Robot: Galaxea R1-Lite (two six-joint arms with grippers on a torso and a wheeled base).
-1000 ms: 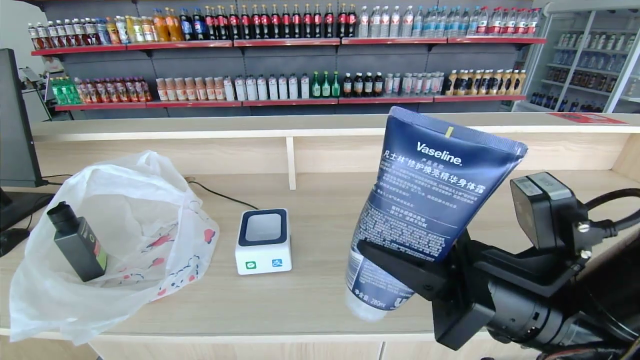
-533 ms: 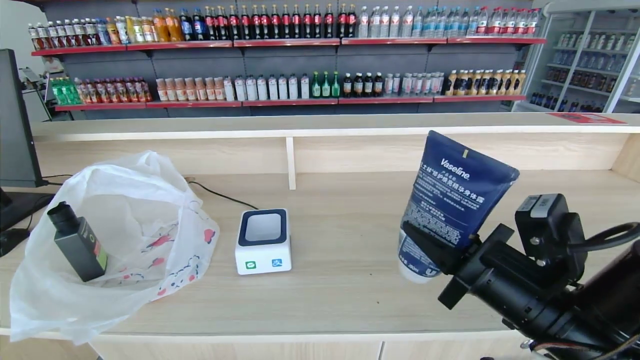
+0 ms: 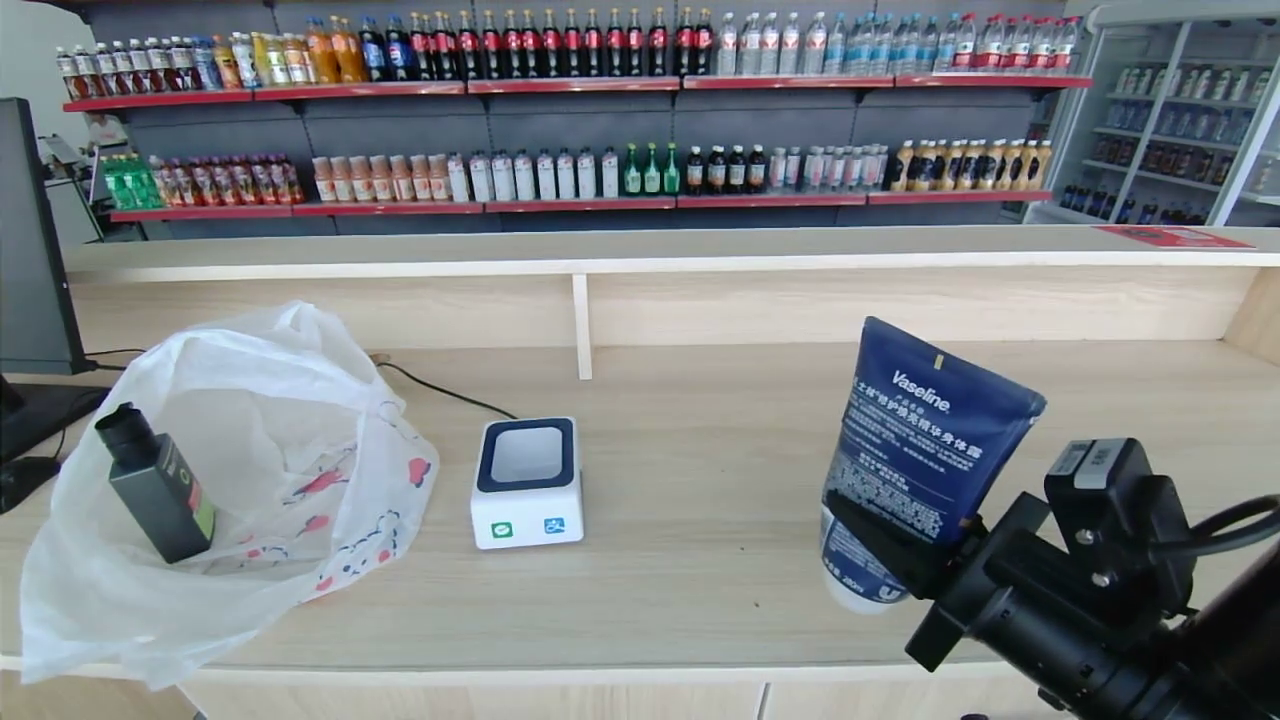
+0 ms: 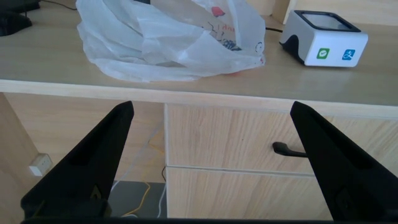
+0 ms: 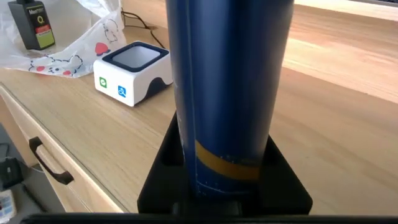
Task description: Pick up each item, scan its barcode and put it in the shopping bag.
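My right gripper is shut on a dark blue lotion tube, held cap-down and tilted above the right part of the wooden counter. The right wrist view has the tube upright between the jaws. A white barcode scanner sits mid-counter, well left of the tube. At the left lies the white plastic shopping bag with a black bottle inside. My left gripper is open, in front of the counter, a little above the level of its top.
A dark monitor stands at the far left, and a cable runs from behind the bag to the scanner. A raised ledge borders the counter's back. Drawer handles stick out below the front edge.
My right arm has carried the tube to the right and lower, away from the head camera. Bag, bottle and scanner have not moved.
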